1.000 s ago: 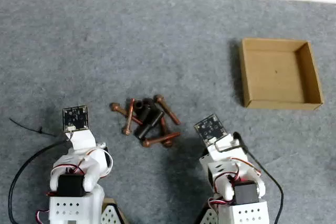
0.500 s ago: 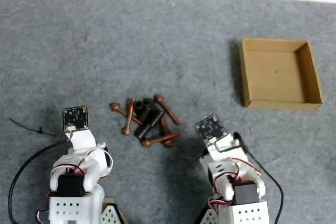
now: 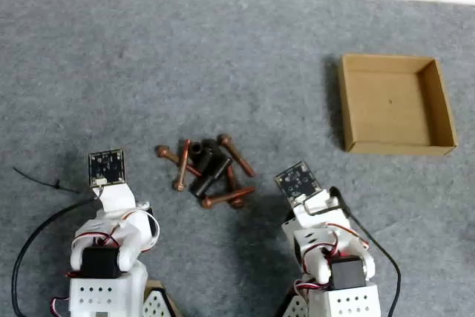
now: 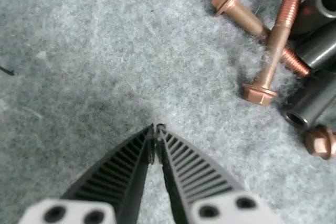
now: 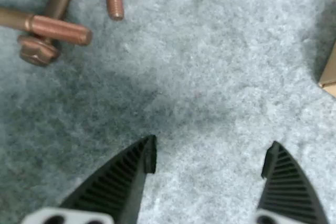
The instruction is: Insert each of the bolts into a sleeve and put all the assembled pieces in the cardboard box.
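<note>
Copper-coloured bolts (image 4: 278, 35), three beside three dark metal sleeves (image 4: 315, 100) at left wrist; overhead adds the open brown cardboard box (image 3: 397, 102). Left hand (image 4: 156, 128) pinched together, right hand (image 5: 212, 150) spread apart.

Bolts (image 3: 183, 164) and sleeves (image 3: 208, 165) piled between arms; cardboard box (image 3: 349, 102) far right, well apart.

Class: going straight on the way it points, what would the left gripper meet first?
Probably only grey carpet: the left gripper aims past the copper-coloured metal bolts, which lie to one side.
</note>
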{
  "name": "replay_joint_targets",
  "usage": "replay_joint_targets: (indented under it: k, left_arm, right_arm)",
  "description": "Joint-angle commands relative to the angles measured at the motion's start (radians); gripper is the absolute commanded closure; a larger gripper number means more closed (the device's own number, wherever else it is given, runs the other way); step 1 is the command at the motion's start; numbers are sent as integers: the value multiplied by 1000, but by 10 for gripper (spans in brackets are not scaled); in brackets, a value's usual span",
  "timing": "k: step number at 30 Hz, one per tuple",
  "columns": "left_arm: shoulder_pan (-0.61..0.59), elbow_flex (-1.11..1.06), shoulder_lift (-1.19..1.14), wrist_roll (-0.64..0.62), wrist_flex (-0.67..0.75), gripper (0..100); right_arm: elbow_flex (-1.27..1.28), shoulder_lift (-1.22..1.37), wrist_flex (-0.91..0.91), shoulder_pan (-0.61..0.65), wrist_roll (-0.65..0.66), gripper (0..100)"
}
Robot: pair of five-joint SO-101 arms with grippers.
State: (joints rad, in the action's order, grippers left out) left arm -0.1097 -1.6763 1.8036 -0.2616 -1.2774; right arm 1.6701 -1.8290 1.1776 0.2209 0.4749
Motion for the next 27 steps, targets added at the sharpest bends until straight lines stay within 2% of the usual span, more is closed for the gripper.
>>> replay_joint_targets:
  k: [1,9,11,15,18,22,27]
  left_arm:
    - [21,-19,1,15,-8,972]
    - [-7,-13,5,20,2,970]
    - [-101,16,5,21,29,970]
    - [-295,183,5,15,239,972]
    - [-390,271,5,20,331,970]
    - [-364,386,5,17,396,972]
    - [-317,613,-10,57,331,972]
  right_arm:
    - [134,-8,-5,1,5,702]
    - [136,-8,-5,76,5,702]
    - [136,-8,-5,93,8,702]
    - [136,-8,-4,94,6,702]
    - [136,-8,-4,94,8,702]
    - [136,-8,-4,94,8,702]
    - [134,-8,-4,99,5,702]
